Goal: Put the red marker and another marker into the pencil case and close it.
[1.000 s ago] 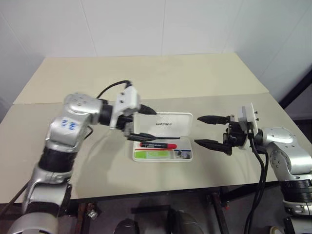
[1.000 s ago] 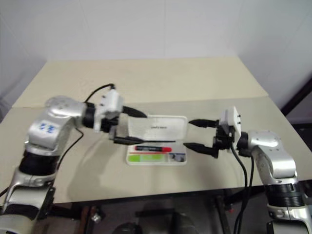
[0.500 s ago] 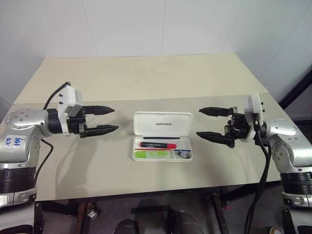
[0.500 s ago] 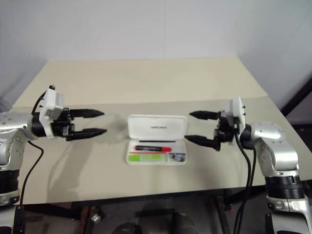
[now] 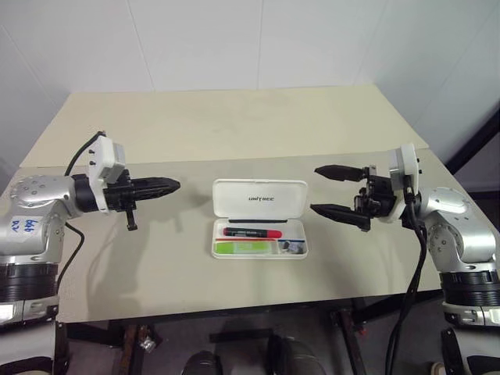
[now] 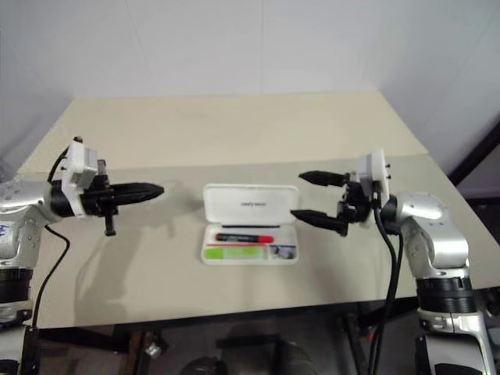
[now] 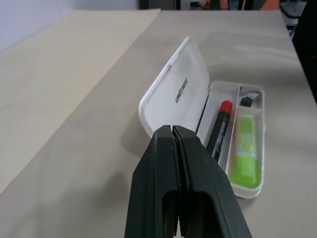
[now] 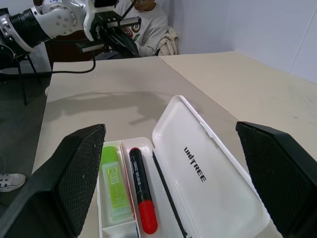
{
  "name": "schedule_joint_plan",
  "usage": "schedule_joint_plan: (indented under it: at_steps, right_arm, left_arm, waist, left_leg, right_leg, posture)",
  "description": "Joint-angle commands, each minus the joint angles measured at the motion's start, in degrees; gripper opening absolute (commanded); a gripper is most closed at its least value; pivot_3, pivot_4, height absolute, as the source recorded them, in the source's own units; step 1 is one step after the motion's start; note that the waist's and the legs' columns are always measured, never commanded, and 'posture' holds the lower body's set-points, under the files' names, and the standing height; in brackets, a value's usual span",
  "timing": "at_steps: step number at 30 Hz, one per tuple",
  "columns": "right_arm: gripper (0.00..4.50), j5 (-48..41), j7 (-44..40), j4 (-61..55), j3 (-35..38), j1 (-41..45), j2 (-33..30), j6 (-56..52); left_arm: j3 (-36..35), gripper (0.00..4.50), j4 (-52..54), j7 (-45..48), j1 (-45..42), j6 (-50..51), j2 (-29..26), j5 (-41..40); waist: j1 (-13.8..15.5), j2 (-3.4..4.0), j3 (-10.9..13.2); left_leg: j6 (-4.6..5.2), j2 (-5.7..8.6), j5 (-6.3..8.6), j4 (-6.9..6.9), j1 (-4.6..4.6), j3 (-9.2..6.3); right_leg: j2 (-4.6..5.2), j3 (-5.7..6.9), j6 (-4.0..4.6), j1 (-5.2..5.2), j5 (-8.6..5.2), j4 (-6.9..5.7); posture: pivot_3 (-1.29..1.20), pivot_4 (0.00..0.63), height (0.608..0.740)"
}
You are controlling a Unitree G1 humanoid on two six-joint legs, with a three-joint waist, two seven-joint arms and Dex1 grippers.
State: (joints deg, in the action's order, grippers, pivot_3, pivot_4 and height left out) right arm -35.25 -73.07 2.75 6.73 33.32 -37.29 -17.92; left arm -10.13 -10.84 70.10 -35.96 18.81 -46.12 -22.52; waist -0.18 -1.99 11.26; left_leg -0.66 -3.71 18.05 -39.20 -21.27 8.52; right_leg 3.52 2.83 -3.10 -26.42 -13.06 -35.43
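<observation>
The white pencil case [image 5: 261,198] lies open in the middle of the table, its "UNITREE" lid leaning back. In its tray lie the red marker [image 5: 251,232] and, in front of it, the light-green marker [image 5: 244,248]. My left gripper [image 5: 168,186] hovers to the left of the case, pointing at it, shut with nothing in it and well apart from it. To the right of the case, my right gripper [image 5: 317,189] hangs open and empty, one finger above the other. The left wrist view shows the markers side by side: red [image 7: 220,126], green [image 7: 246,154].
A small dark grey stub [image 5: 293,247] sits in the tray's right compartment. A second beige table [image 5: 234,117] adjoins behind, across a seam. The table's front edge [image 5: 234,306] runs close below the case. A seated person [image 8: 143,25] shows beyond the table in the right wrist view.
My left gripper has drawn back from over the case to its left and its fingers have shut on nothing. The right gripper has risen slightly and stays open.
</observation>
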Motion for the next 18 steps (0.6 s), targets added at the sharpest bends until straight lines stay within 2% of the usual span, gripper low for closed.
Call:
schedule_joint_plan:
  at_steps: [1,8,18]
  right_arm:
    - [4.5,-0.5,0.0,0.4,0.6,1.9,0.7,0.6]
    - [4.5,1.0,-0.1,2.4,-0.5,3.2,2.5,1.5]
    - [4.5,1.0,1.0,0.7,-0.7,2.2,3.0,1.1]
  left_arm:
    - [2.6,0.03,-4.7,-2.3,-4.0,-3.5,1.5,3.2]
    - [9.5,0.03,-17.0,-4.7,-11.3,-8.7,6.8,10.0]
    - [13.1,0.03,-27.6,-4.4,-17.1,-15.5,12.8,13.9]
  waist:
    - [0.0,0.0,0.0]
    - [0.0,-0.01,0.0]
    - [0.0,-0.01,0.0]
  left_leg:
    - [0.0,0.0,0.0,0.0,0.0,0.0]
    - [-0.03,-0.01,-0.01,0.01,-0.05,0.03]
    - [-0.04,-0.02,0.02,0.02,-0.11,0.09]
  right_leg:
    - [0.0,0.0,0.0,0.0,0.0,0.0]
    - [-0.01,0.04,0.0,-0.01,0.01,-0.13]
    - [0.02,0.11,-0.02,-0.06,0.02,-0.07]
  posture:
    - [0.0,0.15,0.74]
    - [0.0,0.15,0.74]
    - [0.0,0.15,0.74]
